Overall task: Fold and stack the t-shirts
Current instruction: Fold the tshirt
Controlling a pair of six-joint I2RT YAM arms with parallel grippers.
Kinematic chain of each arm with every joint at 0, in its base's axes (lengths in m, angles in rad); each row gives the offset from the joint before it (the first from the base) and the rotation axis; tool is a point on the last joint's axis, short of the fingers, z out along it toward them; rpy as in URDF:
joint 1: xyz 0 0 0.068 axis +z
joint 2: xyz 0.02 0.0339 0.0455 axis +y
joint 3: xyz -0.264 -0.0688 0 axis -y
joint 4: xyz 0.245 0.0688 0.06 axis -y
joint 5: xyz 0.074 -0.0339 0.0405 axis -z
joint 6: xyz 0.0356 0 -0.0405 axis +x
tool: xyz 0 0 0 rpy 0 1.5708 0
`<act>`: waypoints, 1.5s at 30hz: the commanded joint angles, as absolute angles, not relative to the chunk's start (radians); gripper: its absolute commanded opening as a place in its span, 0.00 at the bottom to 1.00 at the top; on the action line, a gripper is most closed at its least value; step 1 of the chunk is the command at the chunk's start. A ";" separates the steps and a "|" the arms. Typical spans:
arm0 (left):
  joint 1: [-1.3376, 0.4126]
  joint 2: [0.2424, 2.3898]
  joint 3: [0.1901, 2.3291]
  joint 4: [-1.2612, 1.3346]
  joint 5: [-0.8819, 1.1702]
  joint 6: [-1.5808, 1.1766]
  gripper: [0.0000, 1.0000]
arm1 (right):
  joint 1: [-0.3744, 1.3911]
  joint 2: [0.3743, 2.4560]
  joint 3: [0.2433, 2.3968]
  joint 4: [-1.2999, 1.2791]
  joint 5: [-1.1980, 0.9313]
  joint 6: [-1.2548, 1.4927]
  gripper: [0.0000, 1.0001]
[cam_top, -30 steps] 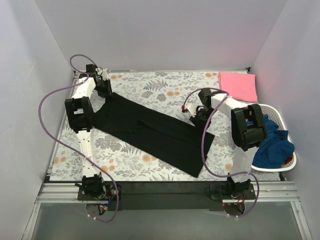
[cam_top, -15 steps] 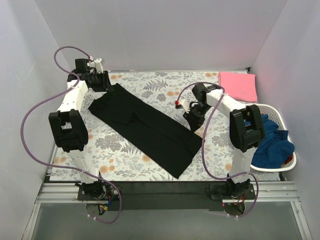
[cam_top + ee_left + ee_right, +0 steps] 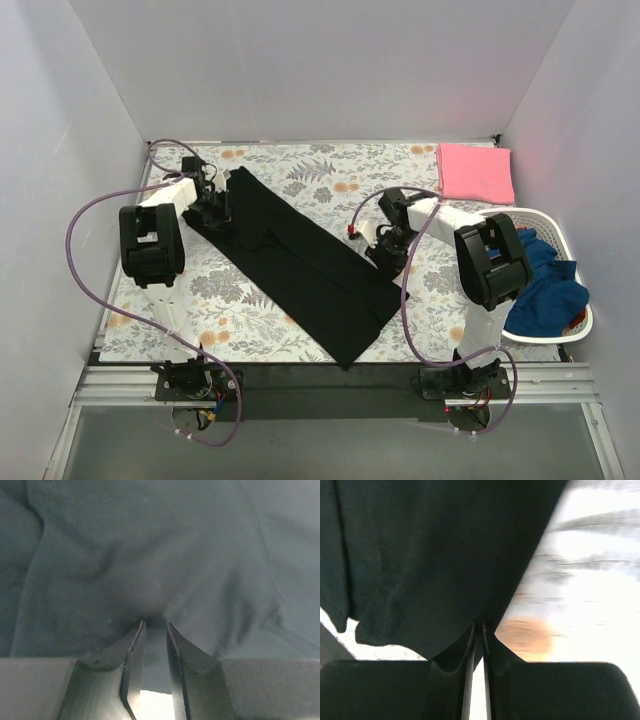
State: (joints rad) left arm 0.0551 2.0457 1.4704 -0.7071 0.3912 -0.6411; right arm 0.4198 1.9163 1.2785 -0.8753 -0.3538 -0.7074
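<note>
A black t-shirt (image 3: 300, 260), folded into a long band, lies diagonally across the floral table from far left to near centre. My left gripper (image 3: 222, 203) is part open on its far left end; in the left wrist view the cloth (image 3: 150, 555) bunches between my fingers (image 3: 134, 645). My right gripper (image 3: 385, 255) is shut on the shirt's right edge; in the right wrist view the black cloth (image 3: 435, 555) runs into the closed jaws. A folded pink t-shirt (image 3: 476, 170) lies at the far right corner.
A white basket (image 3: 552, 232) at the right edge holds blue clothes (image 3: 545, 290). Grey walls close the table on three sides. The floral table cover (image 3: 250, 320) shows in front of the shirt.
Both grippers have moved a little nearer. The left gripper came down from the far left corner, and the shirt's near end swung toward the front edge.
</note>
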 commanded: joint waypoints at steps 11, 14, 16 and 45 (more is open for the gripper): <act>-0.135 2.571 2.327 -0.848 0.469 -0.707 0.29 | 0.706 1.779 1.017 -0.873 -0.613 -0.595 0.18; -0.130 2.533 2.356 -0.827 0.471 -0.716 0.40 | 0.677 1.766 1.129 -0.896 -0.615 -0.588 0.23; -0.129 2.405 2.268 -0.757 0.471 -0.707 0.45 | 0.623 1.766 1.230 -0.907 -0.639 -0.571 0.26; -0.130 2.256 1.713 -0.594 0.514 -0.723 0.40 | 0.511 2.287 1.879 -0.476 -0.453 -0.281 0.26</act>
State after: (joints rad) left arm -0.1253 2.1998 1.6356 -0.6003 0.5510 -0.7467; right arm 0.5224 2.2864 1.8896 -0.6029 -0.4774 -0.3645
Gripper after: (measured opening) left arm 0.400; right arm 0.264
